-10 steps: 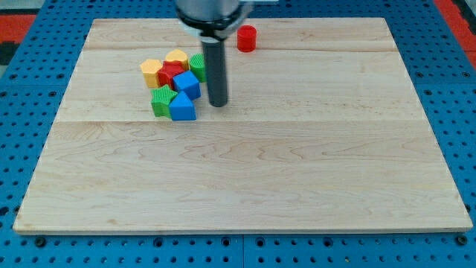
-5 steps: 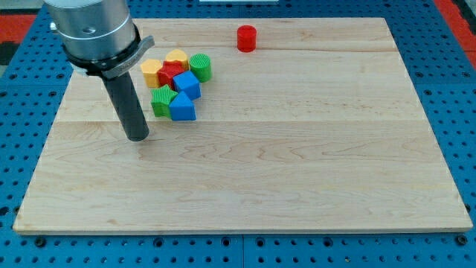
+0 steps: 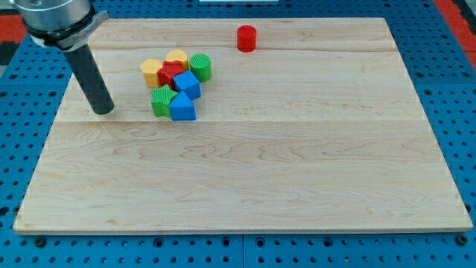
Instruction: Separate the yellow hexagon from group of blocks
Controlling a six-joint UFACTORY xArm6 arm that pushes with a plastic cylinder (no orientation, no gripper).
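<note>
The yellow hexagon (image 3: 151,72) sits at the left end of a tight cluster on the wooden board (image 3: 245,186). It touches a red block (image 3: 172,74). The cluster also holds a second yellow block (image 3: 177,58), a green cylinder (image 3: 200,66), a blue block (image 3: 187,84), a green block (image 3: 161,100) and another blue block (image 3: 182,107). My tip (image 3: 103,111) rests on the board to the left of the cluster, apart from it, below and left of the yellow hexagon.
A red cylinder (image 3: 247,37) stands alone near the board's top edge, right of the cluster. The board lies on a blue pegboard (image 3: 461,112).
My tip has swept from the right of the cluster, round its bottom side, to its left. No block has moved.
</note>
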